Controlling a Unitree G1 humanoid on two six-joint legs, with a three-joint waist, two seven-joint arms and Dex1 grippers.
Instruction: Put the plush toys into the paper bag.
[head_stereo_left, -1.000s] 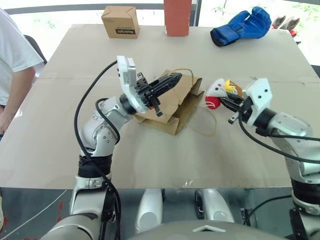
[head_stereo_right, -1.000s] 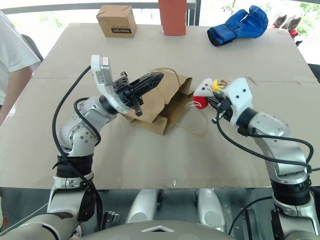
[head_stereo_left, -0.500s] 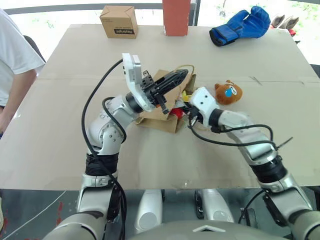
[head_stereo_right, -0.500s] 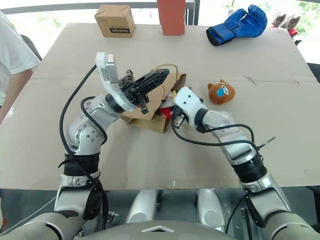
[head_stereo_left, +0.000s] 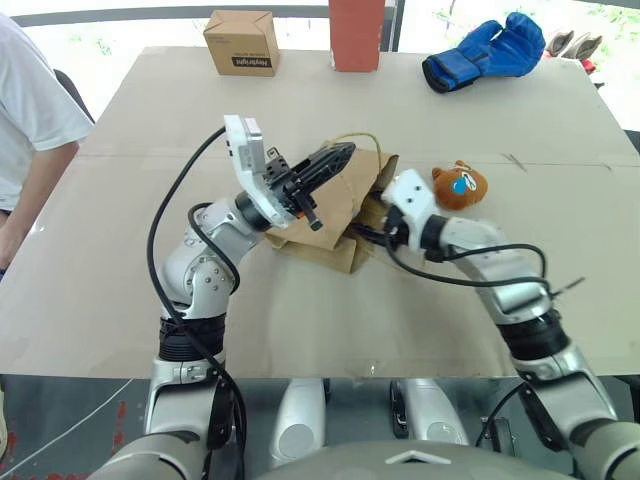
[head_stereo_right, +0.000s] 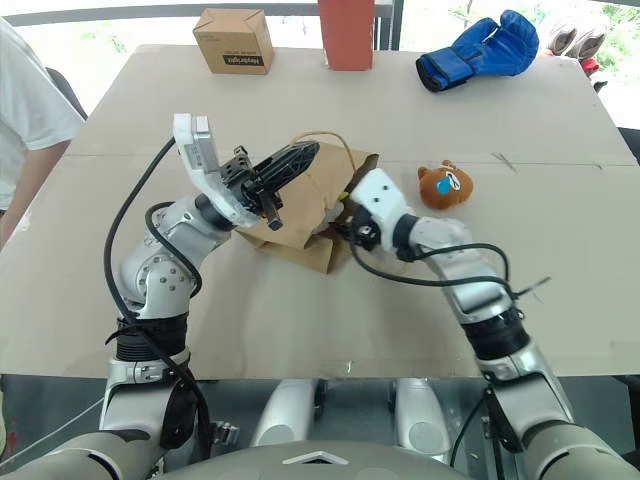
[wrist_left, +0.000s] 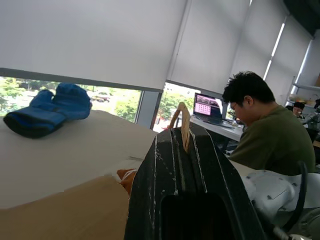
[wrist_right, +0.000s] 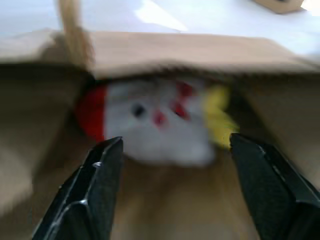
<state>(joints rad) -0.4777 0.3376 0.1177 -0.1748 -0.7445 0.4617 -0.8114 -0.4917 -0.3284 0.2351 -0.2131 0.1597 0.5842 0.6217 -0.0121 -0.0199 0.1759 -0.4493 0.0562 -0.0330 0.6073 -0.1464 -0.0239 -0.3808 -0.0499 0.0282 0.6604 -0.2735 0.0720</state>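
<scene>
Lying inside the paper bag (head_stereo_left: 330, 215), the white plush toy (wrist_right: 160, 120) sits beyond the right gripper (wrist_right: 172, 165), whose fingers stand apart and empty at the bag mouth. Left gripper (head_stereo_left: 330, 160) is clamped on a bag handle (wrist_left: 184, 122). Bear toy (head_stereo_left: 458, 186) rests just beside the bag.

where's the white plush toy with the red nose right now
In the right wrist view, the white plush toy with the red nose lies inside the open mouth of the brown paper bag, just beyond the open right pincer.
</scene>
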